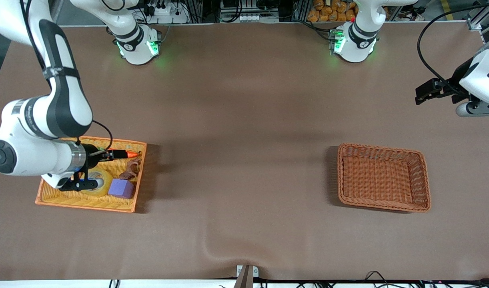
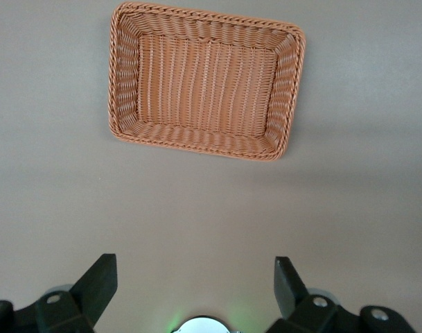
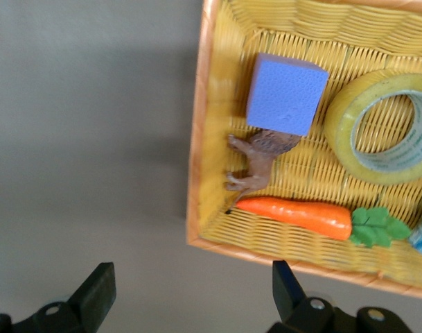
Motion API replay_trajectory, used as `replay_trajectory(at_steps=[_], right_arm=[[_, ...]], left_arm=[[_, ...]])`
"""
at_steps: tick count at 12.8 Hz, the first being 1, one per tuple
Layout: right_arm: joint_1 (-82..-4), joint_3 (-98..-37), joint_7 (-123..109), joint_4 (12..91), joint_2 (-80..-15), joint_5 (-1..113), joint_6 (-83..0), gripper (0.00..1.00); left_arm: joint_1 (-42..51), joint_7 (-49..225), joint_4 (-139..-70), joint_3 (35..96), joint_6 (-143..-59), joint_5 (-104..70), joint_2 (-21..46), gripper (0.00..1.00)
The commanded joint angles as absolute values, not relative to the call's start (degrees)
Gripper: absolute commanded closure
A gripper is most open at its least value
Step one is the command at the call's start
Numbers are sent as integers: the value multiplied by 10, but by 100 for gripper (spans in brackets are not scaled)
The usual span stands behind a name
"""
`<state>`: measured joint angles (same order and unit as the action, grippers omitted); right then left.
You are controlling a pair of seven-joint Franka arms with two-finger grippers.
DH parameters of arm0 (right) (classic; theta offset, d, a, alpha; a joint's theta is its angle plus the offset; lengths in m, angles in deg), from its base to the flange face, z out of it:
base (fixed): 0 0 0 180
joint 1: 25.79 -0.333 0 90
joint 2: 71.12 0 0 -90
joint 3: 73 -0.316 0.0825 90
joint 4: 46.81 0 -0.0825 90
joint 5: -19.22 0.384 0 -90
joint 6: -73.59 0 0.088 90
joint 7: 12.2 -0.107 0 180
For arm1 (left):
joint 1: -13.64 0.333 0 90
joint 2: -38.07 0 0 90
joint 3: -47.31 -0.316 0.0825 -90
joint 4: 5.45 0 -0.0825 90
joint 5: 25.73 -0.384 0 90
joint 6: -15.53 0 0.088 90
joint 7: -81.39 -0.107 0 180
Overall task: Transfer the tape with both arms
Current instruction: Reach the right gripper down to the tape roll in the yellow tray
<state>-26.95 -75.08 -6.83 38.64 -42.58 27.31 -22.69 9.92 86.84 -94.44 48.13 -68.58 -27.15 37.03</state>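
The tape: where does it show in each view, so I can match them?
Front view: tape in the yellow tray, beside the purple cube, partly under the right arm.
Left wrist view: not in it.
Right wrist view: tape at the picture's edge.
Shared landmark: the purple cube.

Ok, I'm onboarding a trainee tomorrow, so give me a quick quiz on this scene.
1. True or false: the tape lies in the tray beside the cube.
2. Which hand is over the tray? A) left B) right C) neither
3. Fill in: the tray also holds a toy animal and a ___.

Key:
1. True.
2. B: the right hand, open. The left hand waits, open, over the table near the basket.
3. Carrot.
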Motion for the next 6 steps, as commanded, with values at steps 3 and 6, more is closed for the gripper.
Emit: replay_trajectory(at_steps=[3, 6], right_arm=[[-237, -753, 9, 372, -360, 221, -321, 0], [-232, -754, 55, 376, -338, 70, -377, 0]], left_arm=[[100, 853, -938, 482, -682, -274, 362, 0], [97, 853, -939, 482, -686, -273, 355, 0]])
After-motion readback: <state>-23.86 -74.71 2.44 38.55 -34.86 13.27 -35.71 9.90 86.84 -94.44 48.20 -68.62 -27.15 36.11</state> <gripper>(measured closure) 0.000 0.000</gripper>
